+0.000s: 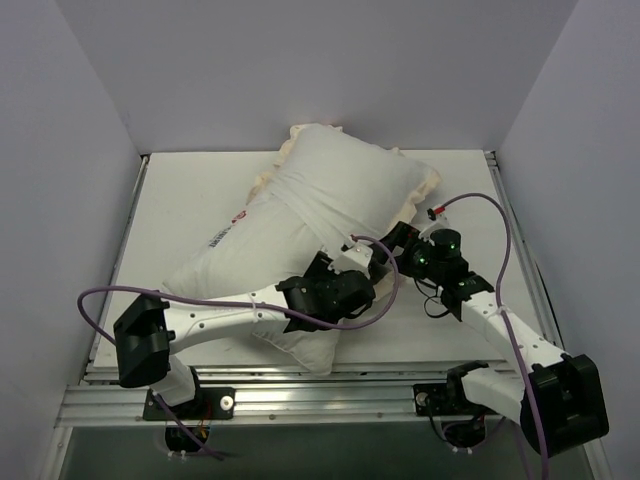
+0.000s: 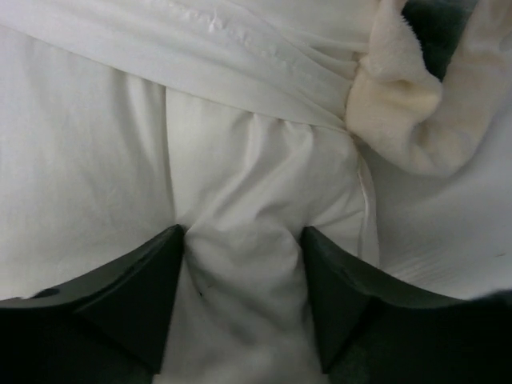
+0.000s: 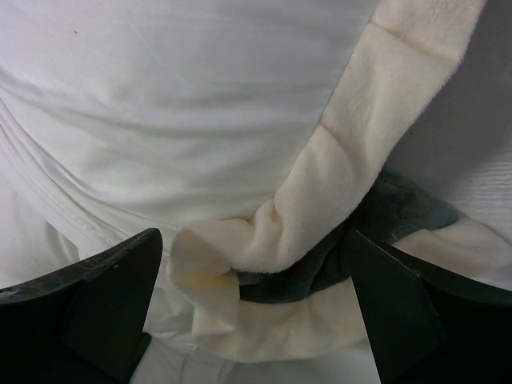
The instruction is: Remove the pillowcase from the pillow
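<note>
On the table (image 1: 180, 190), the pillow (image 1: 250, 260) lay diagonally, its near-left end bare with the red-printed label (image 1: 228, 232) showing, while the pillowcase (image 1: 350, 180) covered only the far-right part, pale face outward. Both arms met at the cover's open edge along the pillow's right flank, which looked like the sensible place to split the work. The left gripper (image 2: 240, 232) was pushed down into the pillow's plain white cloth, its jaws apart on either side of a raised bulge of stuffing; no firm pinch showed, and the pose read as a bid to anchor the pillow so it would not be dragged along with the cover. Just beside it, the right gripper (image 3: 254, 236) hung with its jaws spread wide over the bunched hem, where the cream frill (image 3: 376, 120) curled over a strip of the dark grey fuzzy face (image 3: 400, 212). Neither finger touched that fabric. It seemed lined up to take the rolled hem, since a thick fold would give a surer hold than the flat cloth. Roughly half the pillow was out, by my judgement.
</note>
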Robot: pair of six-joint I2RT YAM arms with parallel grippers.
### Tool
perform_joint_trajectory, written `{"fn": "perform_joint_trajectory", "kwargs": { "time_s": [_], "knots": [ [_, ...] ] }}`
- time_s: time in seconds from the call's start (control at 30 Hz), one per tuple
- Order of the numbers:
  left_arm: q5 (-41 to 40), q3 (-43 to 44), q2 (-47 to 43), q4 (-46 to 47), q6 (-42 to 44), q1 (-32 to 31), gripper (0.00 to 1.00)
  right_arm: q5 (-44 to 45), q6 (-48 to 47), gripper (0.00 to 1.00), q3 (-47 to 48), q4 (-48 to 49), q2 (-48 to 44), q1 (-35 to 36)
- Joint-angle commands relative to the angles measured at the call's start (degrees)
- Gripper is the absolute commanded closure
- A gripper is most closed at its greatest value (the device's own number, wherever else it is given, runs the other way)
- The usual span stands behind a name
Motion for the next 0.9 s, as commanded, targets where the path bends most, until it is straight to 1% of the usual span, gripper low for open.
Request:
{"fn": "perform_joint_trajectory", "kwargs": {
  "time_s": [0.0,0.03,0.1,0.13,0.17,0.23,0.3,0.4,0.47,0.5,0.53,0.6,0.63,0.7,0.73,0.8,0.83,0.87],
  "knots": [
    [1.72,-2.44,0.26,-0.07,-4.42,1.28,0.37,-4.11,2.78,0.06,-1.27,9.8,1.67,-0.17],
    [2.07,-2.96,0.17,0.11,-4.86,1.45,0.54,-4.9,2.86,0.06,-1.36,10.42,2.2,-0.25],
    [2.69,-3.4,-0.44,0.72,-5.12,1.63,0.7,-5.69,3.48,0.07,-1.62,12.78,3.6,-0.25],
    [2.86,-3.49,-0.8,0.81,-5.12,1.63,0.76,-5.87,3.74,0.07,-1.97,13.5,3.96,-0.25],
    [3.04,-3.75,-1.06,1.16,-5.12,1.63,0.86,-5.78,3.92,0.08,-2.07,14.11,4.57,-0.17],
    [3.13,-4.11,-2.11,1.43,-5.21,1.72,0.96,-5.43,4.53,0.09,-2.24,15.08,5.27,-0.25],
    [3.39,-4.37,-3.08,1.52,-5.47,1.81,0.98,-5.34,5.23,0.11,-2.68,16.57,6.33,-0.17],
    [3.74,-4.37,-4.31,1.6,-5.56,1.89,0.98,-5.08,6.2,0.17,-3.38,18.33,7.91,-0.25],
    [4.01,-4.37,-4.75,1.6,-5.56,1.89,0.98,-5.34,6.64,0.26,-3.56,19.21,9.14,-0.25],
    [4.1,-4.37,-5.28,1.6,-5.65,1.89,0.98,-5.69,6.99,0.32,-3.82,20.0,9.58,-0.25],
    [4.18,-4.37,-5.54,1.52,-5.65,1.98,0.98,-5.78,7.61,0.42,-3.82,20.18,9.93,-0.25],
    [4.45,-4.28,-6.16,1.34,-5.56,2.16,0.98,-6.13,7.96,0.54,-3.91,20.62,10.73,-0.25],
    [4.62,-4.2,-6.33,1.17,-5.82,2.24,0.98,-6.22,8.22,0.71,-3.91,20.62,10.81,-0.34],
    [5.06,-3.93,-6.77,-0.32,-6.26,2.51,0.98,-5.7,8.05,0.93,-3.56,18.79,10.73,-0.6],
    [5.15,-3.85,-7.04,-1.03,-6.53,2.94,0.98,-4.39,7.62,1.0,-2.52,17.38,10.55,-1.13],
    [5.76,-3.41,-8.18,-4.1,-7.49,3.3,0.98,-3.33,5.68,1.0,-0.84,12.92,10.2,-3.84],
    [6.2,-3.23,-8.7,-5.41,-7.76,3.65,0.98,-3.23,5.24,1.0,1.43,11.5,10.11,-5.42],
    [6.73,-2.71,-9.84,-8.38,-8.2,3.74,0.98,-3.15,4.63,1.0,2.67,10.26,10.55,-7.27]
  ]
}}
